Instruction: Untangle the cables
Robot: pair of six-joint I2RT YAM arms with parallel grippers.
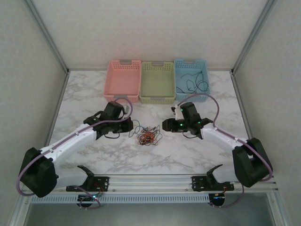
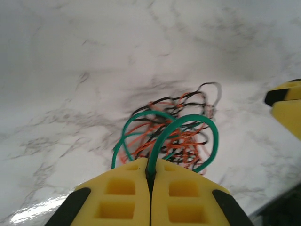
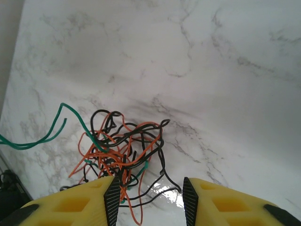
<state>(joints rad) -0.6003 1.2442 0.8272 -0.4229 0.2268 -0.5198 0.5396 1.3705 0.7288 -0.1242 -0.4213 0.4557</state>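
The marble table [image 1: 197, 155] carries both arms. The left arm [image 1: 70, 141] reaches from the near left corner toward the middle, its wrist low. The right arm [image 1: 221, 136] mirrors it from the near right. Their tips face each other across the table's centre.

Along the far edge three baskets stand side by side: pink [image 1: 123, 80] on the left, green [image 1: 157, 81] in the middle, blue [image 1: 190, 77] on the right. Thin black cables [image 1: 194, 84] lie inside the blue one.

The tangle of cables [image 1: 146, 136] lies on the table's middle, between the two arms, a loose knot of black, red-orange and green strands.

The left fingers [image 1: 132, 125] are pressed together, pinching a green cable [image 2: 188, 125] that arches in loops out of the knot. The right fingers [image 1: 165, 125] stand partly apart at the knot's near side in the wrist view, holding nothing; a few strands lie beyond the fingertips, touching neither pad. From that view the green cable runs off to the left.
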